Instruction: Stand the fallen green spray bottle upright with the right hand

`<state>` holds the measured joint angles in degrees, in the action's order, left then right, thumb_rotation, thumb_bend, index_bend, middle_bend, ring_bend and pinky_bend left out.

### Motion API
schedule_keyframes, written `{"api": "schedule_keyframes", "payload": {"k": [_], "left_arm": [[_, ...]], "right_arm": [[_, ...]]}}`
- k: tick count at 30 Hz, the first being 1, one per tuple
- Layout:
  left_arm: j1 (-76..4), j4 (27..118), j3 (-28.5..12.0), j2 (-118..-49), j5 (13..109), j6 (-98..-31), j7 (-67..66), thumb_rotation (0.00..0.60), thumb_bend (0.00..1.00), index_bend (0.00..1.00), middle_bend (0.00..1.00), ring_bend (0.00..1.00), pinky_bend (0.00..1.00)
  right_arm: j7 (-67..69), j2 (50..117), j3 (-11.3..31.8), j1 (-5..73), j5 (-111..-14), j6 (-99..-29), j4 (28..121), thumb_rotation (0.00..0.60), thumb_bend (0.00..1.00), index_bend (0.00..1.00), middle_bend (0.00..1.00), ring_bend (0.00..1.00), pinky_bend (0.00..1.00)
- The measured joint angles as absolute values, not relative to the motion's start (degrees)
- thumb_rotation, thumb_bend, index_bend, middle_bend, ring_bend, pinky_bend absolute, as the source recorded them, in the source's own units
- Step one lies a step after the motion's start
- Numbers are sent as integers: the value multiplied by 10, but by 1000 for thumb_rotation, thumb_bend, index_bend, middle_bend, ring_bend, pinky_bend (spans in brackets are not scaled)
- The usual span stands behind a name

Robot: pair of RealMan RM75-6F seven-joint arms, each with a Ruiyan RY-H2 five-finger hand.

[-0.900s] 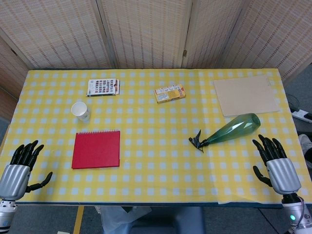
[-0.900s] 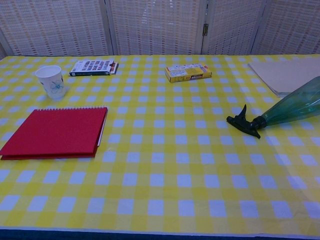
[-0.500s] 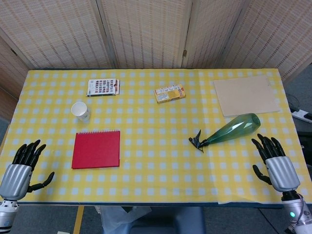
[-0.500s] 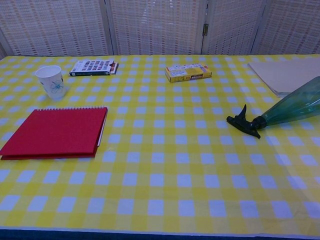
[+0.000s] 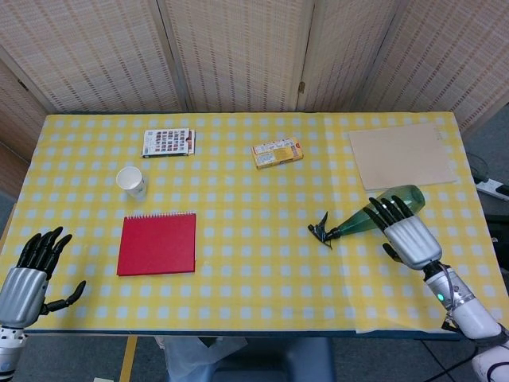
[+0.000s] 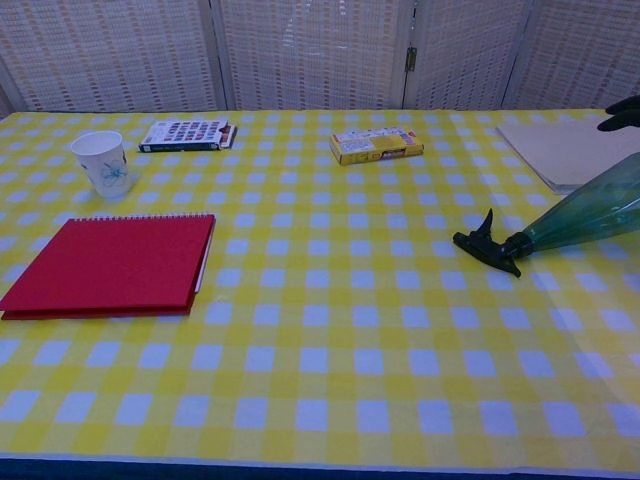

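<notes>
Yellow-check counter (image 5: 238,263): right hand (image 5: 407,236) fingers spread, empty, over fallen green spray bottle (image 5: 374,210); wrap the body mid-length before tipping.

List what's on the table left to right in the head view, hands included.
left hand → paper cup → red notebook → card pack → yellow box → green spray bottle → right hand

A yellow-and-white checked tablecloth (image 5: 262,191) covers the table, a folding woven-rattan screen (image 5: 238,52) with wooden frames stands right behind it, and grey floor (image 5: 489,143) with a white power strip (image 5: 491,188) shows at the right.
</notes>
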<state>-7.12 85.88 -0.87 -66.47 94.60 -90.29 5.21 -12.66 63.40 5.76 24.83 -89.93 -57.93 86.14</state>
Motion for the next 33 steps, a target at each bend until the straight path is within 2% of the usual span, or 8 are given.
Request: {"api": "schedule_keyframes", "payload": {"k": [6, 10, 18, 27, 33], "left_arm": [[-68, 862, -9, -659, 940, -904, 56, 234, 371, 0, 0, 0, 0], [-67, 861, -9, -658, 940, -908, 61, 231, 372, 0, 0, 0, 0], [-71, 860, -9, -658, 935, -894, 64, 234, 372, 0, 0, 0, 0], [-70, 858, -12, -656, 925, -891, 70, 230, 372, 0, 0, 0, 0], [-72, 864, -9, -653, 927, -886, 72, 232, 372, 0, 0, 0, 0]], "right_arm": [[-226, 663, 67, 322, -837, -471, 833, 600, 419, 0, 25, 0, 0], [-237, 700, 67, 348, -813, -435, 790, 600, 420, 0, 39, 6, 0], [-249, 761, 57, 377, -792, -412, 725, 600, 419, 0, 42, 9, 0], [-239, 785, 40, 390, -787, -409, 690, 600, 419, 38, 63, 21, 0], [-241, 795, 35, 390, -780, -415, 676, 600, 419, 166, 208, 83, 0]]}}
